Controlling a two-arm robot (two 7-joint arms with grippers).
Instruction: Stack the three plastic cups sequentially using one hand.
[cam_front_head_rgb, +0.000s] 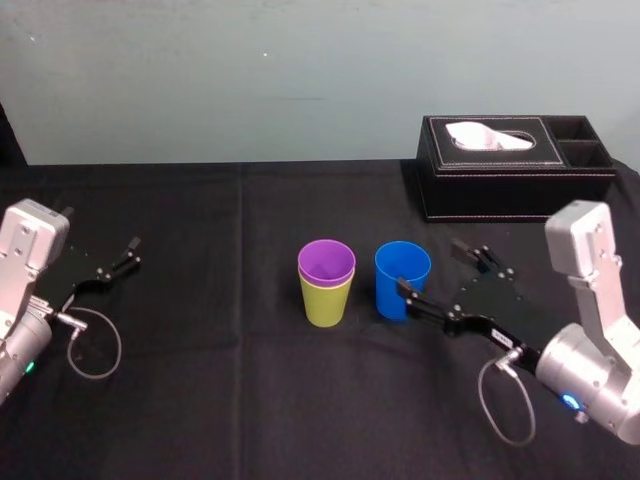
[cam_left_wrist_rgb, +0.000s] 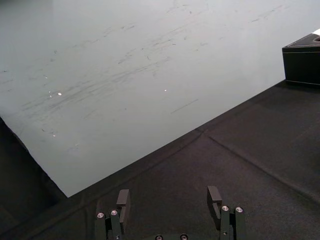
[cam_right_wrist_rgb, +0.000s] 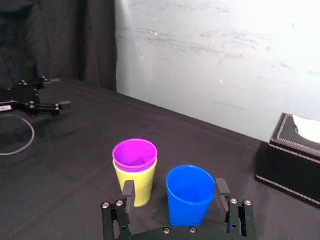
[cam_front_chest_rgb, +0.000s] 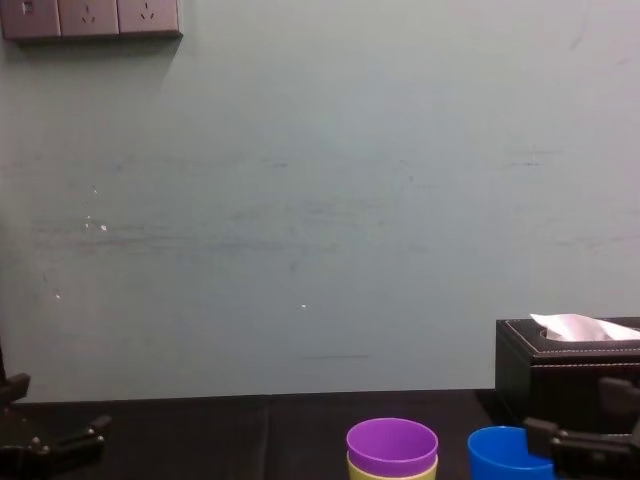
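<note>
The purple cup (cam_front_head_rgb: 327, 262) sits nested inside the yellow-green cup (cam_front_head_rgb: 326, 302) at the middle of the black table; the pair stands upright (cam_right_wrist_rgb: 134, 154). Just to their right stands the blue cup (cam_front_head_rgb: 402, 270) (cam_right_wrist_rgb: 192, 187), upright and on its own. My right gripper (cam_front_head_rgb: 430, 266) (cam_right_wrist_rgb: 174, 191) is open at the blue cup, its fingers still short of it and the cup not between them. My left gripper (cam_front_head_rgb: 115, 262) (cam_left_wrist_rgb: 169, 197) rests open at the far left of the table with nothing between its fingers.
A black tissue box (cam_front_head_rgb: 515, 165) with a white tissue stands at the back right, behind my right arm. The black cloth (cam_front_head_rgb: 230, 400) covers the table up to a pale wall. A loose cable loop (cam_front_head_rgb: 95, 345) hangs by my left wrist.
</note>
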